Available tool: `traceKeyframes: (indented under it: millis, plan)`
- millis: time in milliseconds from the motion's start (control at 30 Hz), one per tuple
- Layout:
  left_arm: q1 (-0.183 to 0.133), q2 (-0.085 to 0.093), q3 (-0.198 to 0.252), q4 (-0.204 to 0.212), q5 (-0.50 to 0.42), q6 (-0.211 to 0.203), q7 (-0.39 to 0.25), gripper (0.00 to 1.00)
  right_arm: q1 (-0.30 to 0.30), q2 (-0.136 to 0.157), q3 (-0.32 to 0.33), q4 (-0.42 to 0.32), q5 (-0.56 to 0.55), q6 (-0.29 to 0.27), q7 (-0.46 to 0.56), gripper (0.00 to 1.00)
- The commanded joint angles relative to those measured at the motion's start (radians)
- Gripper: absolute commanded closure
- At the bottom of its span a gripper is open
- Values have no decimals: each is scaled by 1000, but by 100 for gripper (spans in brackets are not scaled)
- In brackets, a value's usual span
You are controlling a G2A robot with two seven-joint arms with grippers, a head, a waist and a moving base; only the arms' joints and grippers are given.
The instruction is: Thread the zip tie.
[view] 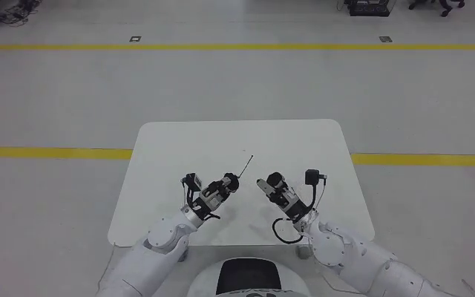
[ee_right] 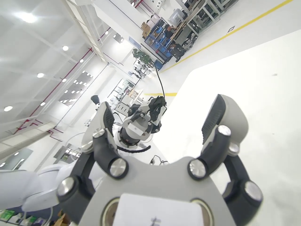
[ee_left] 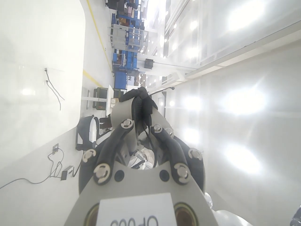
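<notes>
A thin black zip tie (view: 246,163) sticks out from my left gripper (view: 231,180), which is shut on one end of it above the near middle of the white table (view: 297,141). In the left wrist view the fingers (ee_left: 131,109) are closed together and the strap (ee_left: 162,90) points away past their tips. My right gripper (view: 264,184) hovers just to the right of it, open and holding nothing. The right wrist view looks between its spread fingers (ee_right: 217,115) at the left gripper (ee_right: 150,115) and the strap (ee_right: 160,83) rising from it.
The table's far half and both sides carry nothing. Its rounded edges drop to a pale floor with a yellow line (view: 67,153) running across it. A black cable loop (view: 283,229) hangs by the right forearm.
</notes>
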Motion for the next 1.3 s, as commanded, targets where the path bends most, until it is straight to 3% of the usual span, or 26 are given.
traceKeyframes:
  millis: [0, 200, 333, 433, 500, 600, 700, 967, 1100, 1267]
  plan:
    - [4, 2, -9, 1, -20, -1, -19, 100, -9, 12, 24, -21, 53, 0, 46, 0]
    - [10, 4, -26, 0, -43, -4, -46, 100, -63, 22, 162, -81, 292, 0, 264, 0]
    - [16, 5, -32, -7, -44, -9, -54, 100, -132, -7, 343, -63, 516, 0, 570, 0]
    - [20, 6, -34, -11, -48, -13, -63, 100, -186, -57, 507, 0, 686, 0, 861, 0]
    - [23, 6, -35, -12, -52, -13, -68, 100, -212, -104, 609, 67, 778, 0, 1056, 0]
    - [26, 5, -34, -14, -58, -13, -78, 100, -228, -183, 710, 160, 852, 0, 1281, 0]
    - [27, 3, -28, -16, -58, -13, -84, 100, -223, -263, 770, 242, 860, 0, 1438, 0]
    - [13, -4, 4, -10, -44, -8, -85, 100, -191, -433, 844, 392, 770, 0, 1630, 0]
    - [14, -1, 4, -43, -3, 10, -83, 100, -188, -443, 848, 402, 757, 0, 1638, 0]
    - [14, -1, 4, -43, -3, 10, -83, 100, -188, -443, 848, 402, 757, 0, 1638, 0]
